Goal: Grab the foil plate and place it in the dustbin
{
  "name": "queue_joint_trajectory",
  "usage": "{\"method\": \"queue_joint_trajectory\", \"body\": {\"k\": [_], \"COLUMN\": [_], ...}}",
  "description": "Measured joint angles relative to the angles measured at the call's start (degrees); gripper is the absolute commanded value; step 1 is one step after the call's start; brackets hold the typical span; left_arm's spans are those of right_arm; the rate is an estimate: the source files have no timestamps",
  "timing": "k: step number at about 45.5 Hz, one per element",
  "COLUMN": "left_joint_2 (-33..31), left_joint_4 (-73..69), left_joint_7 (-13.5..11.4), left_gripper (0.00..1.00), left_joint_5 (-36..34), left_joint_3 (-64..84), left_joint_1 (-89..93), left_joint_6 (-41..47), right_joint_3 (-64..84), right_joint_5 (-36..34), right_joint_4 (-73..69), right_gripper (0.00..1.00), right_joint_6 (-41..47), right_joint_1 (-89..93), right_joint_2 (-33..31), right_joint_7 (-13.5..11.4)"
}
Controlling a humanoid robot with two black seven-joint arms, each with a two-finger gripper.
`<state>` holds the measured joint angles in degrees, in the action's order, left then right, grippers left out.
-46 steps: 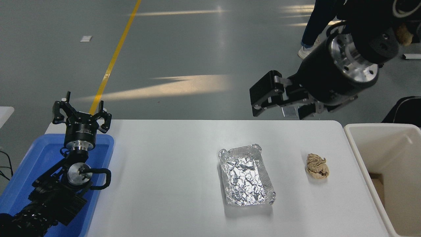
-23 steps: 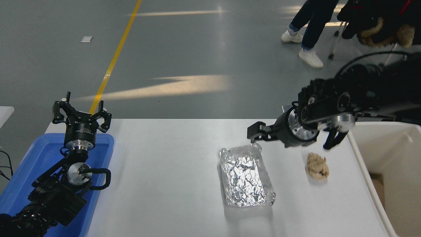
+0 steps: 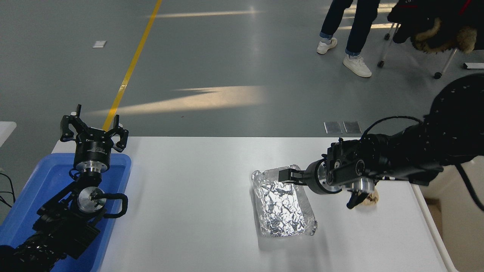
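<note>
The foil plate (image 3: pixel 283 204), a shiny crinkled rectangular tray, lies on the white table (image 3: pixel 189 196) right of centre. My right gripper (image 3: pixel 288 176) reaches in from the right, points left and sits low over the plate's far right end; it is seen edge-on, so its state does not show. The cream dustbin (image 3: pixel 461 234) stands off the table's right edge, largely hidden behind my right arm. My left gripper (image 3: pixel 93 133) is parked open at the lower left.
A crumpled tan paper ball (image 3: pixel 372 199) lies right of the plate, mostly hidden under my right arm. A blue tray (image 3: pixel 41 177) lies under my left arm. A person's legs (image 3: pixel 349 30) and a chair with a coat stand beyond the table.
My right arm has swung down from high above the table's far edge, and its gripper has come low over the plate's far end. The plate has not moved. The person has stepped left.
</note>
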<state>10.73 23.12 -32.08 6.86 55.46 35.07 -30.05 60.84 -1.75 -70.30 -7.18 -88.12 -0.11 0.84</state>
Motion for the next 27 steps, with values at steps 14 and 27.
{"method": "queue_joint_trajectory", "body": {"k": [14,27], "left_joint_2": [0.0,0.0], "left_joint_4": [-0.01,-0.01], "left_joint_7": [0.0,0.0], "left_gripper": [0.99,0.99], "left_joint_5": [0.0,0.0], "left_joint_3": [0.0,0.0], "left_joint_1": [0.0,0.0], "left_joint_6": [-0.01,-0.02], "right_joint_3": [-1.02,-1.26], "right_joint_5": [5.56,8.29], "right_joint_4": [7.57,12.62], "right_gripper": [0.95,0.77], "right_joint_6": [-1.37,-1.73], "right_joint_1": [8.95,14.46], "right_joint_2": [0.08,0.1], "right_joint_7": [0.03,0.03]}}
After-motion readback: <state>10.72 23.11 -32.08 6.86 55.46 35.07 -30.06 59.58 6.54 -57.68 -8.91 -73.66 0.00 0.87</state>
